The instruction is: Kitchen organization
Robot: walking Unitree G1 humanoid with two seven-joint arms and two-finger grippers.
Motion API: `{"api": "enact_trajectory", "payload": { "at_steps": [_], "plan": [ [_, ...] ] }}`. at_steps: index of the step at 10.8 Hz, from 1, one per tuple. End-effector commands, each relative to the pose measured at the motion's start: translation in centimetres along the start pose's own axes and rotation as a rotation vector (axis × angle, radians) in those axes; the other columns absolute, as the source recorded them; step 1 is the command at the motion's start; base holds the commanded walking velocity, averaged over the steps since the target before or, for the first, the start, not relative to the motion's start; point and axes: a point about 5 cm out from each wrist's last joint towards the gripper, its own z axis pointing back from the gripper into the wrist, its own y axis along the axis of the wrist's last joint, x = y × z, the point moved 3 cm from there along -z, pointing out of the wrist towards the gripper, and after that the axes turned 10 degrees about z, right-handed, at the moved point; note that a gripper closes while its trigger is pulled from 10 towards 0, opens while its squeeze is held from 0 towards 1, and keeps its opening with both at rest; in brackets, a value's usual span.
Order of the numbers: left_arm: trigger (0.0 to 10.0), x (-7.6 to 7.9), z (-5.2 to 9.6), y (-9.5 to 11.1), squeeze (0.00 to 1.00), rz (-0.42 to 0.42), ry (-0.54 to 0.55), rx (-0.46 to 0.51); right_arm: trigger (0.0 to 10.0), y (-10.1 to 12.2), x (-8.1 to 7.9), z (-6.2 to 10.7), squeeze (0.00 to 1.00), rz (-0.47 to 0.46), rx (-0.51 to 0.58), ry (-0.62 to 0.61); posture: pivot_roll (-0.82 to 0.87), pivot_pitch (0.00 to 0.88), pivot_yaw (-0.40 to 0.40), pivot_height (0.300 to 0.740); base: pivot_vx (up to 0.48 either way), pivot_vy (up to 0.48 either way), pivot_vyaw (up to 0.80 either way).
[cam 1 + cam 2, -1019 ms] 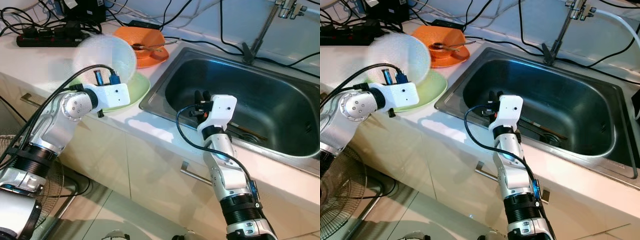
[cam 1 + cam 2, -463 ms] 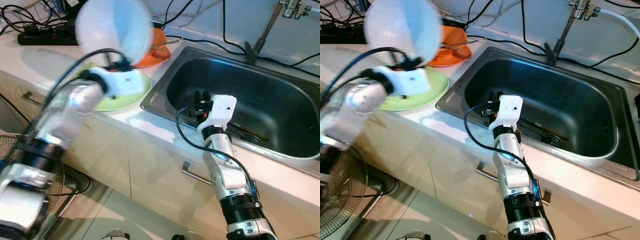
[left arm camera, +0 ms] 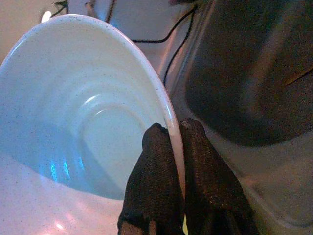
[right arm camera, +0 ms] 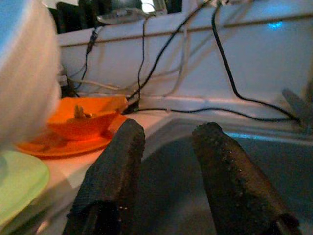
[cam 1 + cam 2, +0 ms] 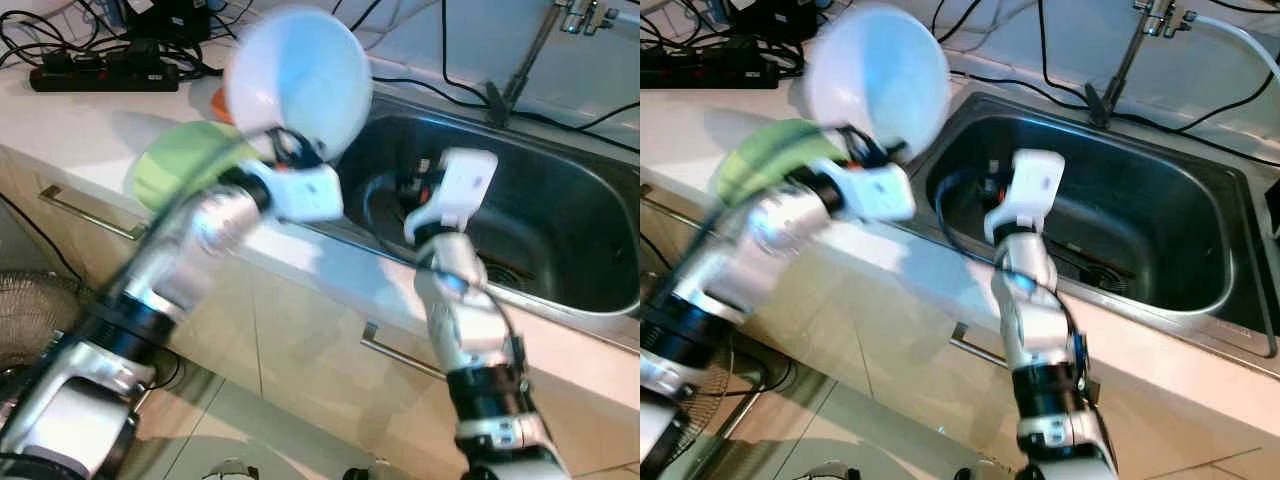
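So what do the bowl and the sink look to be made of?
Bowl: probably glazed ceramic or melamine; white, faintly speckled, glossy, with ringed ridges inside. The left gripper pinches its rim. Sink: looks like stainless steel; grey, brushed, with soft reflections.

The left arm [image 5: 190,240] is smeared by motion blur; the white bowl [image 5: 298,75] hides most of the orange plate [image 4: 63,142] near the counter's back edge; the green plate [image 5: 185,160] is blurred; the sink [image 5: 560,290] is cut by the right edge.
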Motion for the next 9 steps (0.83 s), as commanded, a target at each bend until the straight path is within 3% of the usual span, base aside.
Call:
{"api": "enact_trajectory", "payload": {
  "at_steps": [1,3,4,5,9],
  "plan": [
    [10.0,-0.1,0.0,1.0,0.0,-0.021,0.001,0.03,10.0,0.5,0.4,-0.1,1.0,-0.008,0.005,-0.004,0.08,0.038,-0.077,0.719,0.0,0.0,0.0],
    [10.0,0.4,0.0,0.9,0.0,-0.02,-0.016,0.02,10.0,1.3,0.3,-0.3,1.0,-0.042,0.02,0.009,0.08,0.036,-0.078,0.719,0.0,0.0,0.0],
    [10.0,0.6,0.1,0.8,0.0,-0.02,-0.025,0.016,10.0,1.4,0.3,-0.3,0.04,-0.046,0.022,0.014,0.08,0.033,-0.078,0.719,0.0,0.0,0.0],
    [10.0,1.0,0.4,0.2,0.0,-0.028,-0.049,-0.002,10.0,2.1,0.6,-0.5,0.0,-0.08,0.022,0.022,0.08,0.028,-0.077,0.719,0.0,0.0,0.0],
    [10.0,2.3,0.6,-0.2,0.0,-0.065,-0.12,-0.022,10.0,4.1,0.0,-0.9,0.0,-0.221,0.045,0.083,0.08,0.016,-0.081,0.719,0.0,0.0,0.0]
  ]
}}
